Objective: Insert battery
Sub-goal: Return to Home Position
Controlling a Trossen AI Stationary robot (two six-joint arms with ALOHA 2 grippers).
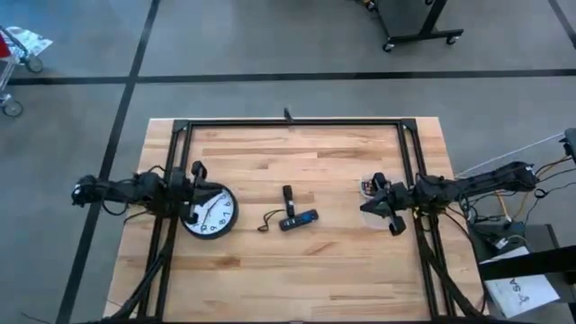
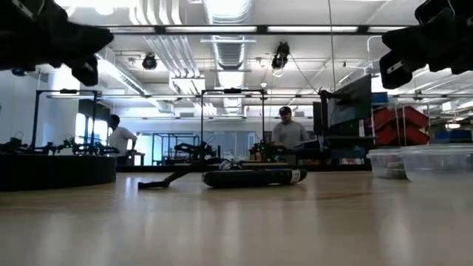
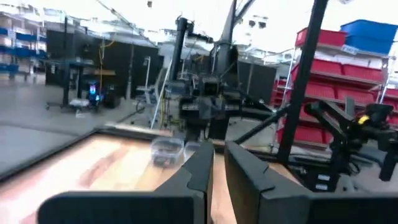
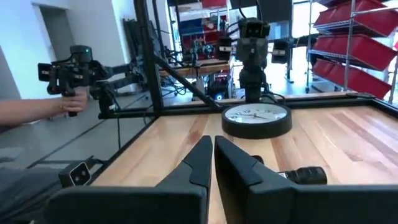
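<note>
Counts first: you have one wall clock (image 1: 210, 213) at the table's left, below the left arm, one black flashlight, in two parts, lying mid-table, and two transparent bins (image 3: 166, 151) that I can make out at the right. The clock's numerals are too small to read. Your left gripper (image 3: 216, 155) and right gripper (image 4: 211, 142) hang above the table, fingers pinched nearly together, holding nothing

We are in a robotics lab: red storage bins (image 4: 357, 78) on racks, bare ceiling ducts (image 2: 225, 18), other framed rigs (image 2: 222, 91), a person (image 2: 287, 133) standing among them.
</note>
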